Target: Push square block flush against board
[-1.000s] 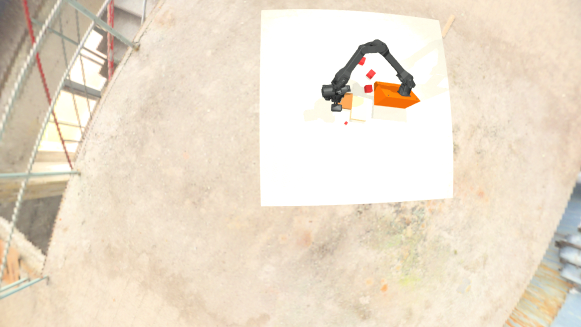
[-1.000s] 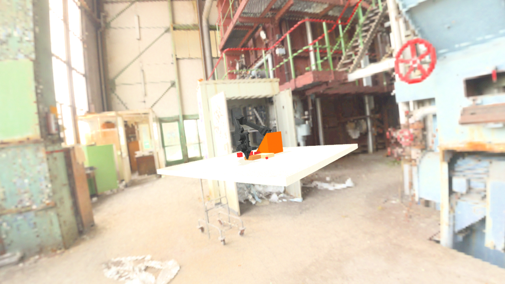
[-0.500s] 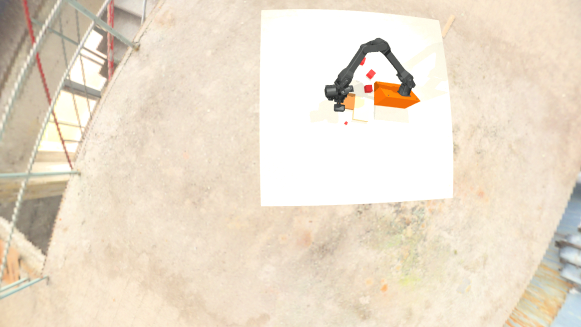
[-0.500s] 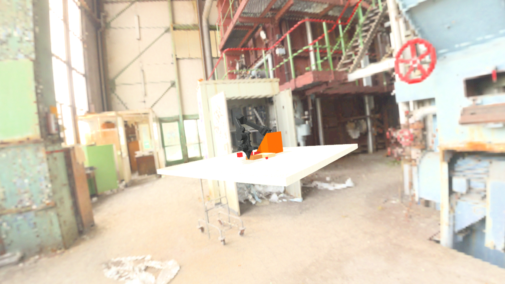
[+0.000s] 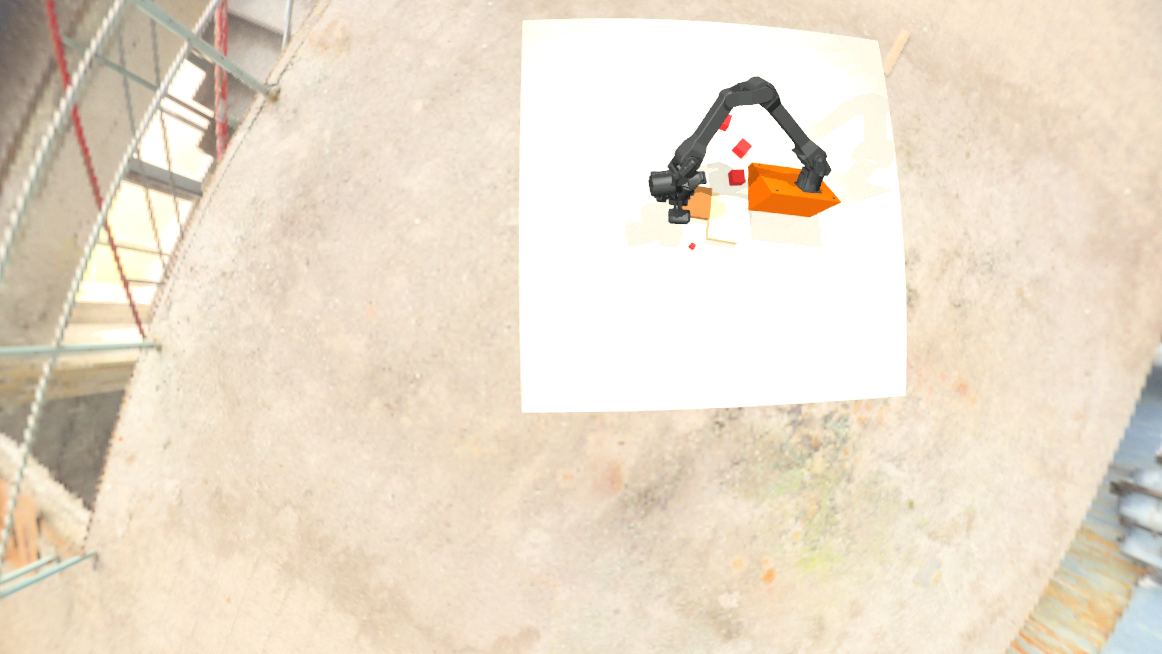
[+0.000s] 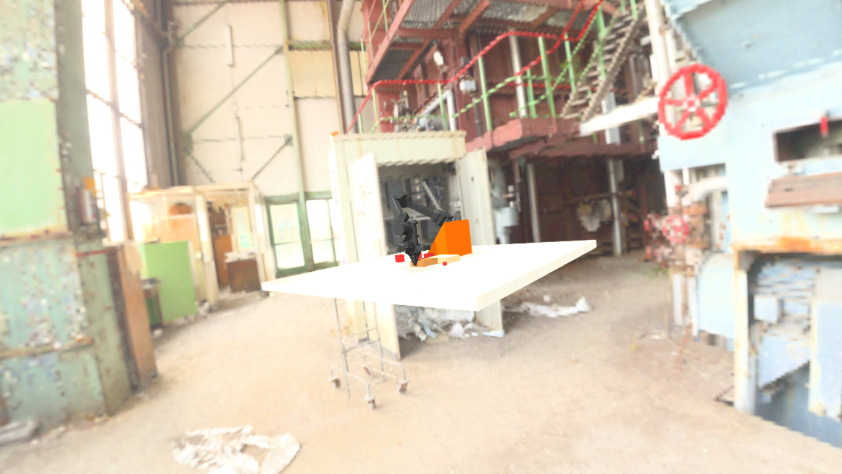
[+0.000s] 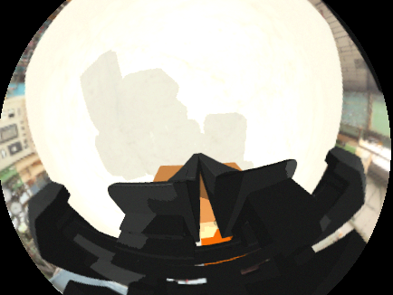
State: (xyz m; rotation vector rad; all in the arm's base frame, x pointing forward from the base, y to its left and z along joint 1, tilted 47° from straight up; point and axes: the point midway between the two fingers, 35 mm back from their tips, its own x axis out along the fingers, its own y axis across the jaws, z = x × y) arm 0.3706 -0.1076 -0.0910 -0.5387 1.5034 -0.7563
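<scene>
Jaws clenched on nothing, their tips low at the outer side of the flat brown square block (image 5: 700, 204) (image 6: 425, 263) (image 7: 166, 173), make a blunt pusher, which suits a job where lifting is forbidden. The jointed black robot arm (image 5: 705, 132) (image 6: 425, 210) bends out from its orange wedge-shaped base (image 5: 776, 201) (image 6: 458, 238) (image 7: 218, 237) and reaches round behind the block, presumably so that a stroke toward the base drives it against the pale rectangular wooden board (image 5: 728, 230) (image 6: 450, 257) (image 7: 209, 229).

From where I stand, block and board lie side by side on the white table (image 5: 707, 324) (image 6: 400, 285), seemingly touching or nearly so; I cannot be sure a whole side meets. Their edges look stepped at one corner, so getting one pair even is probably the work remaining, before the arm backs away. Bright red cubes (image 5: 741, 147) (image 6: 400, 257) sit nearby, apart from the pair, and appear to play no part.
</scene>
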